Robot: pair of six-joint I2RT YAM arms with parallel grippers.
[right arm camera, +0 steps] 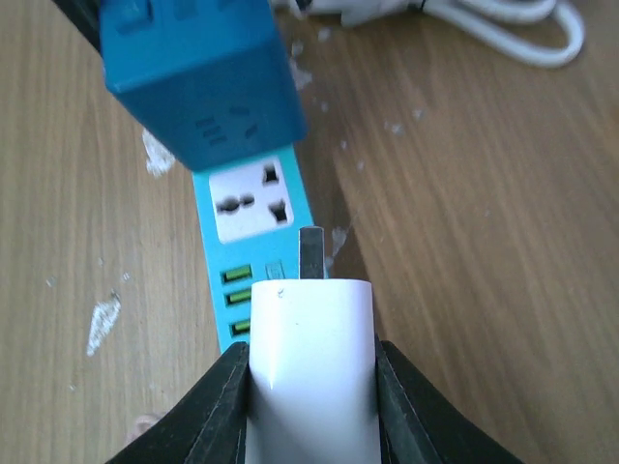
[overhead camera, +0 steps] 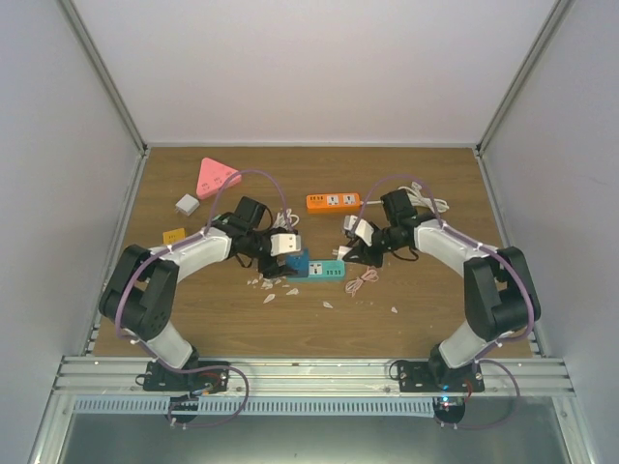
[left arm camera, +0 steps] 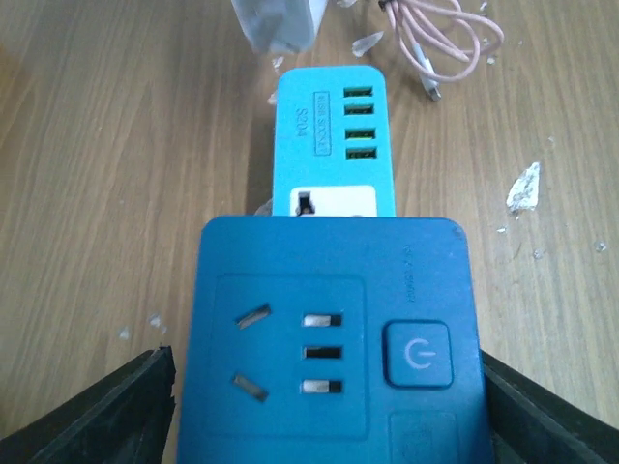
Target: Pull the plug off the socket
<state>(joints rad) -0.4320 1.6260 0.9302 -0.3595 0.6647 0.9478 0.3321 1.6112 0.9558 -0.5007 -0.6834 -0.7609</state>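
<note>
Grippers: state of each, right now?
Left gripper: around the dark blue socket adapter; whether it grips cannot be told.
Right gripper: closed on the white plug.

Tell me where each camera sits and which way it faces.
Top external: high behind the robot, facing down on the table; left arm and right arm show.
Left wrist: low, facing the blue cube and teal strip; its jaws flank the cube.
Right wrist: low, facing the white plug between its jaws.
Shared: both wrist views show cube and strip.

White plug (right arm camera: 311,377), teal strip (left arm camera: 334,145), perhaps pink cable (left arm camera: 445,43).
</note>
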